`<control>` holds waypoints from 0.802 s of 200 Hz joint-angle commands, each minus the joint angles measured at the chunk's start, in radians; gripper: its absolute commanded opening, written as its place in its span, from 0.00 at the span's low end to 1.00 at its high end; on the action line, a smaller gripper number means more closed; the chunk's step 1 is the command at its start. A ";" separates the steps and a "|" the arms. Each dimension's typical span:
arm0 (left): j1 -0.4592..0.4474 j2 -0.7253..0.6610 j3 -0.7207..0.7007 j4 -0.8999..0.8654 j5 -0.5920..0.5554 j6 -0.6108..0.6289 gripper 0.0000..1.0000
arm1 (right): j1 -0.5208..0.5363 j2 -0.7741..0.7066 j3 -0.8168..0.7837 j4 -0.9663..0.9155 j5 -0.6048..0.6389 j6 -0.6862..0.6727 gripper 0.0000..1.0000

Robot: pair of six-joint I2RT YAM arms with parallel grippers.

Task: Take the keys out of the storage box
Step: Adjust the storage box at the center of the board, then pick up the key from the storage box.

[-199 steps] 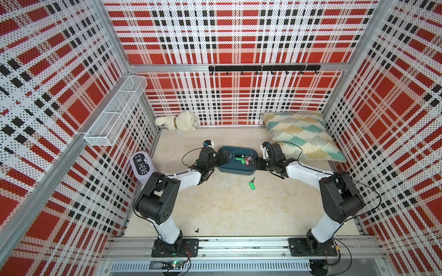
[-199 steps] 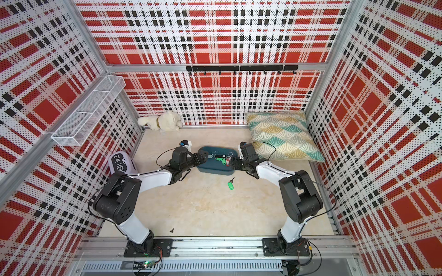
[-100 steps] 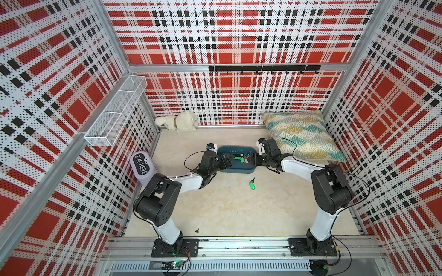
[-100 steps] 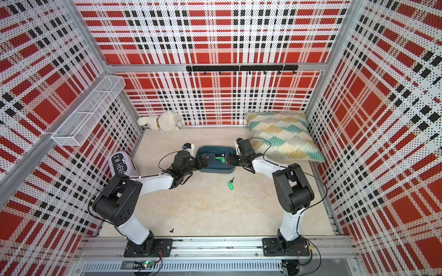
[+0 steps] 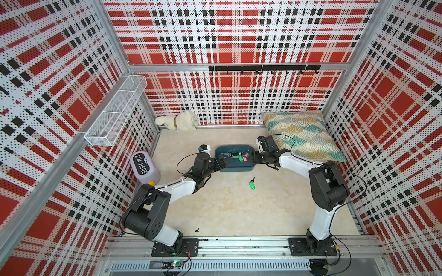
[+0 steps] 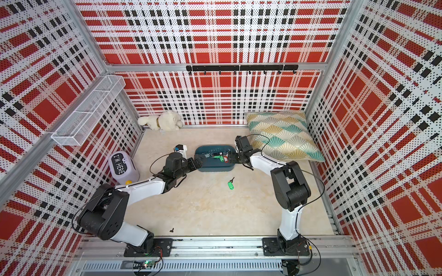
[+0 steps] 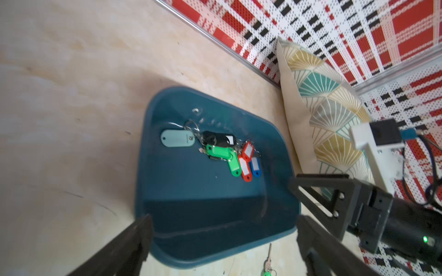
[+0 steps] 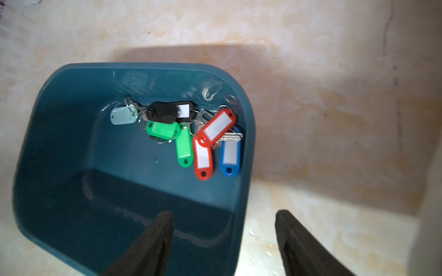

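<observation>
While the left gripper [image 7: 223, 218] hangs at one short end of the storage box [image 5: 235, 169], its black fingers [image 7: 134, 239] are spread as wide as they go. They straddle that end and grip nothing. Over at the opposite end the right gripper [image 8: 223, 212] is parted too. One finger is above the box's inside and one over the floor, with the rim between them and a gap on each side, so nothing is held there either.

Down on the box's bottom the keys [image 8: 186, 133] lie bunched. I count two green tags, two red, one blue and one pale teal, plus black ones overlapping so I can't separate them. One loose key [image 5: 251, 185] on a green tag lies out on the floor [image 5: 227, 210], near the box's front wall.

That floor is smooth, beige and marbled. Around it stand perforated walls [image 5: 239, 35] in red, black and white plaid, framed in aluminium.

One fan-patterned pillow [image 5: 299, 136] is just beside the right arm. One white plush toy [image 5: 181, 120] sits at the back, and one rounded lavender container [image 5: 143, 167] at the left. One white wire-mesh basket [image 5: 114, 117] and one black hook rail [image 5: 263, 68] are up on the walls.
</observation>
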 commanded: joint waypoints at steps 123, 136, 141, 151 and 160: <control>0.072 -0.288 -0.081 -0.112 -0.138 0.050 0.99 | 0.178 0.349 0.521 -0.130 0.114 0.048 0.56; 0.072 -0.281 -0.081 -0.111 -0.134 0.050 0.99 | 0.178 0.392 0.574 -0.144 0.113 0.055 0.54; 0.072 -0.278 -0.082 -0.109 -0.132 0.051 0.99 | 0.179 0.409 0.592 -0.151 0.109 0.056 0.54; 0.072 -0.274 -0.082 -0.108 -0.128 0.051 0.99 | 0.179 0.433 0.614 -0.154 0.105 0.058 0.53; 0.071 -0.271 -0.085 -0.107 -0.128 0.053 0.99 | 0.179 0.451 0.625 -0.157 0.104 0.062 0.52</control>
